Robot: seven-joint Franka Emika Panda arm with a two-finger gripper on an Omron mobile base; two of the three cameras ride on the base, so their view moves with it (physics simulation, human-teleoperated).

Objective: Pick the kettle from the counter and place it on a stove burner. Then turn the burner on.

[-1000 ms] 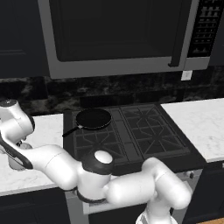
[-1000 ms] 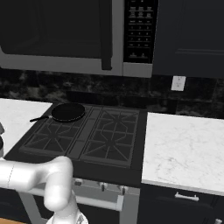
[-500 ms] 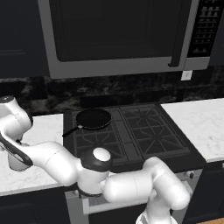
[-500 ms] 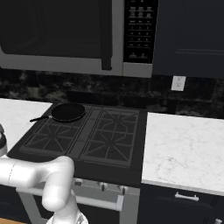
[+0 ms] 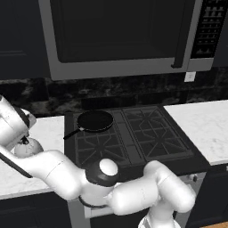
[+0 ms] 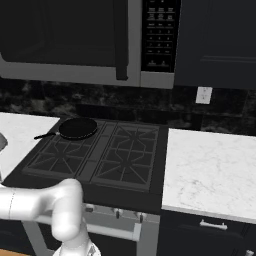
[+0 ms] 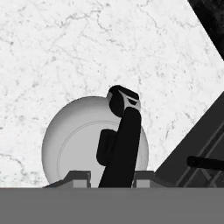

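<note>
In the left base view, the white arm reached far to its left over the counter [image 5: 46,129], and the kettle [image 5: 27,148] hung in the air there beside the stove's left edge, partly covered by the arm's wrist. A black frying pan [image 5: 94,121] rested on the rear left stove burner [image 5: 95,127], its handle pointing toward the counter.

In the right base view, the frying pan [image 6: 76,128] lay on the rear left burner [image 6: 75,134], and the white counter [image 6: 20,131] stretched to the left of the cooktop.

In the hand view, the gripper [image 7: 111,178] hung directly above the white kettle [image 7: 70,140], whose black handle rose between the two finger tips. Whether the fingers were spread or pinching the handle could not be told. The kettle was in the air above the marble counter [image 7: 65,48], just beside the stove's dark edge.
</note>
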